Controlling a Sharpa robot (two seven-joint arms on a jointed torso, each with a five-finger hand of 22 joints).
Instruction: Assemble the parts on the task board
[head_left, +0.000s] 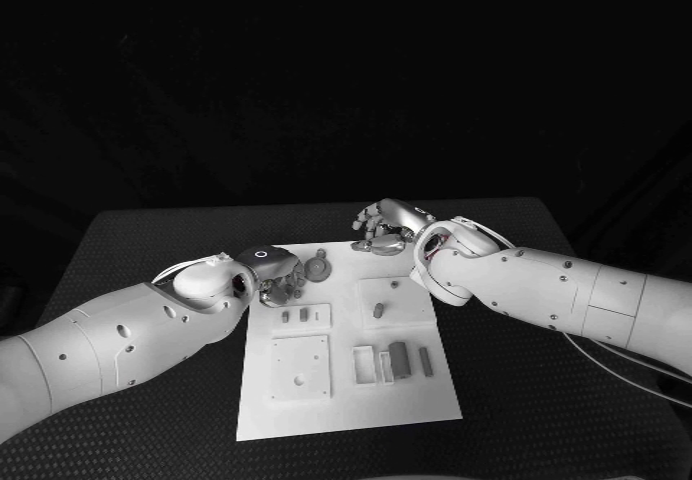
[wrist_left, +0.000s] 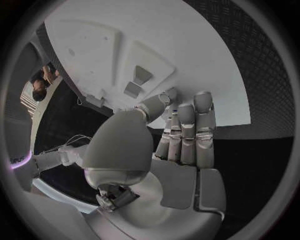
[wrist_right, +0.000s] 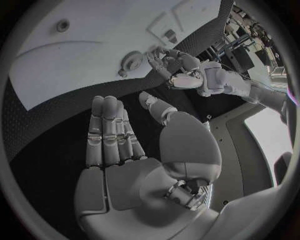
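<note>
The white task board lies in the middle of the black table. A round, toothed grey part sits near its far left corner. My left hand is down right beside that part with fingers curled and nothing in them; whether it touches the part I cannot tell. The right wrist view shows the same round part with my left hand next to it. My right hand is at the board's far edge, its palm flat and empty. Two small grey pieces sit in a recess of the board.
More grey parts lie on the board: a small peg, two small pieces, a square plate, a frame and two upright blocks. Black table surrounds the board on both sides.
</note>
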